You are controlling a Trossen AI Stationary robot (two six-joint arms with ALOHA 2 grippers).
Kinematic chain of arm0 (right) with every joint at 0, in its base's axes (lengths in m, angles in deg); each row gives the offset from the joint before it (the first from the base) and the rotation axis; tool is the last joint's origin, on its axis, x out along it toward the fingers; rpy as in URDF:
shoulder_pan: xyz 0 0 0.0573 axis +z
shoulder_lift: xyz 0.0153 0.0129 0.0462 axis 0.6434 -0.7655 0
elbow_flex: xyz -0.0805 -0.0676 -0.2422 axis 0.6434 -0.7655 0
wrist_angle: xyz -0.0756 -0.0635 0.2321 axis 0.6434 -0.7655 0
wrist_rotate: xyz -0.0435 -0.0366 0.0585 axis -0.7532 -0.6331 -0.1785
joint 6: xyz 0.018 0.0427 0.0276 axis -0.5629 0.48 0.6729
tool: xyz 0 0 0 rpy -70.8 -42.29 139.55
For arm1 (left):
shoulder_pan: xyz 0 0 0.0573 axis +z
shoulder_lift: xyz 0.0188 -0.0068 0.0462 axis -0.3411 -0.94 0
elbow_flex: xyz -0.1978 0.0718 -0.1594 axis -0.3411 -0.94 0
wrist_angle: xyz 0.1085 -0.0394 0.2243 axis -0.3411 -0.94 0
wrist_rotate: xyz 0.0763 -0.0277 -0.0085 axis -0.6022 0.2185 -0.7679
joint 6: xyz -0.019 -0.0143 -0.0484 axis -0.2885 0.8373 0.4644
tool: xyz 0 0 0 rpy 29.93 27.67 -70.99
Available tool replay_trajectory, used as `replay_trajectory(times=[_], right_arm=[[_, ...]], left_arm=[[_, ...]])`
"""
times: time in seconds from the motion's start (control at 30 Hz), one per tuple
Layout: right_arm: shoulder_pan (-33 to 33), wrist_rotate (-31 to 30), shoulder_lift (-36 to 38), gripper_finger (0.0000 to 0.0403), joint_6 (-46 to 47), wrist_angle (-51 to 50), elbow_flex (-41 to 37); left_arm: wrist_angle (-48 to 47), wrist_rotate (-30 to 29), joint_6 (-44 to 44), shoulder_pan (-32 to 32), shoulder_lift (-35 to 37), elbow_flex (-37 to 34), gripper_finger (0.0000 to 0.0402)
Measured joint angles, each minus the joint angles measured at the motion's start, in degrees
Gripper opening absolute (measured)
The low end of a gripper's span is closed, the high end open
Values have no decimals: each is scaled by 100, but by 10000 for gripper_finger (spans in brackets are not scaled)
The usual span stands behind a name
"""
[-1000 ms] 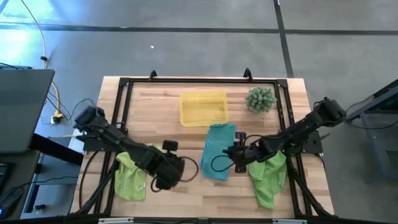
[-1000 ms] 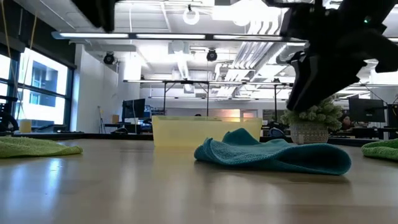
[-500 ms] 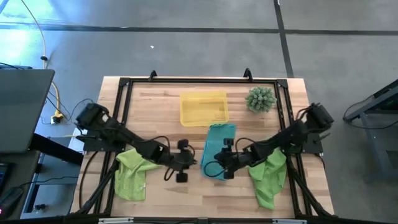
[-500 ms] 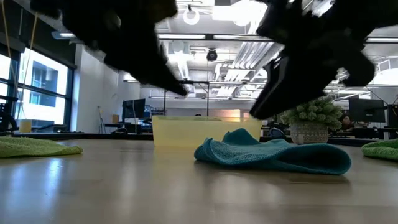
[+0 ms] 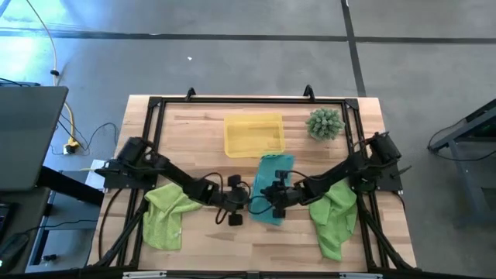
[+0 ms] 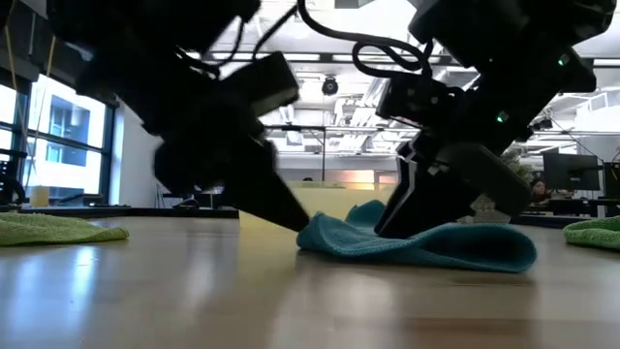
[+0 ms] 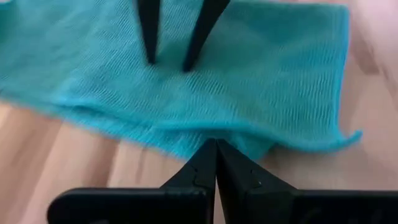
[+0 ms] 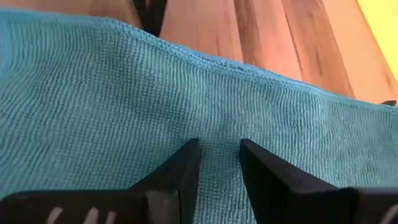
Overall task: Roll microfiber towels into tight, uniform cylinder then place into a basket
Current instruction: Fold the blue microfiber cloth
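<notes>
A teal towel (image 5: 270, 186) lies folded on the wooden table, in front of the yellow basket (image 5: 254, 136). My left gripper (image 5: 248, 199) is shut, low at the towel's left edge (image 7: 205, 134). My right gripper (image 5: 271, 195) stands open on the towel from the right, its two fingers (image 7: 149, 56) also showing in the left wrist view. One lime-green towel (image 5: 167, 217) lies flat at the near left and another (image 5: 335, 217) at the near right, partly under my right arm. My left gripper comes in slanting down from the table's left, its shut tips (image 6: 298, 224) against the teal towel's left edge. Whether a layer of cloth is caught between them I cannot tell. My right gripper slants down from the right and sets both spread fingertips (image 8: 186, 163) on the towel's upper surface (image 8: 217, 146), which lies on the table.
A spiky green plant in a pot (image 5: 325, 124) stands at the far right, beside the basket. A black frame (image 5: 155, 105) runs round the table's edges. Bare wood shows in front of the teal towel (image 5: 248, 240).
Both grippers have come down onto the teal towel. My left gripper has travelled from the near left toward the table's right and tipped downward, reaching the towel's left edge. My right gripper has moved leftward and down onto the cloth. The towel has stayed in place.
</notes>
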Motion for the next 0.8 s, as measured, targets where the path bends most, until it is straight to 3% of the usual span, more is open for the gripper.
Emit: replay_trajectory(times=[0.2,0.57,0.8], right_arm=[[-27,55,-54,112,83,90,-15],[-182,259,-43,112,83,79,-22],[-189,294,-45,112,112,67,-22]], left_arm=[[255,128,79,26,-179,-6,0],[567,1203,-725,-120,-250,-8,0],[529,1230,-1203,-166,-215,-9,0]])
